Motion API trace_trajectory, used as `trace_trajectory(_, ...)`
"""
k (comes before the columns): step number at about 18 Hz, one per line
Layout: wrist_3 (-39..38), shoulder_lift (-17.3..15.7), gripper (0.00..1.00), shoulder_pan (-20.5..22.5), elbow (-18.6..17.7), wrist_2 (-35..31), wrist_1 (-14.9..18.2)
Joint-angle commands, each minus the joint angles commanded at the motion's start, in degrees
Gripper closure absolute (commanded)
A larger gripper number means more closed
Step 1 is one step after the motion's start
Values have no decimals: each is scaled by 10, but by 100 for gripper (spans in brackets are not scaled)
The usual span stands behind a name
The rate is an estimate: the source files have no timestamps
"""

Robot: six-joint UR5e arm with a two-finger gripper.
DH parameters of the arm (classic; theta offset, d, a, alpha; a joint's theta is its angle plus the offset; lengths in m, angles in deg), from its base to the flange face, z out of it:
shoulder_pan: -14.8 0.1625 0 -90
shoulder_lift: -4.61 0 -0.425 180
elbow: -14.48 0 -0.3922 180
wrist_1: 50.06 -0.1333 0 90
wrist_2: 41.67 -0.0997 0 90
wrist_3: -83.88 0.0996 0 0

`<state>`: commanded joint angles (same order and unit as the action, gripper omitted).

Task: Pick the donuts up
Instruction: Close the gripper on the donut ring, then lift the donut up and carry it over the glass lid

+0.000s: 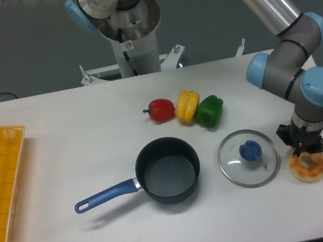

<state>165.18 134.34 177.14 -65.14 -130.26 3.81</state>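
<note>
The donut (pixel 309 166), a small golden-tan ring with pale cream patches and orange-brown browning, lies on the table (pixel 62 148) near its right edge, just right of the glass lid (pixel 248 158). My gripper (pixel 303 149) stands straight down over it, fingers drawn close together at the donut's upper part; whether they actually pinch it I cannot tell.
</note>
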Motion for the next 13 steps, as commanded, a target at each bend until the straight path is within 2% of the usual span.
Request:
trace_trajectory(4, 0, -23, 100, -1, -15, -1, 6)
trace_trajectory(12, -1, -94, 100, -4, -60, 0, 54)
trace_trajectory(13, -3, -113, 100, -6, -69, 1, 72)
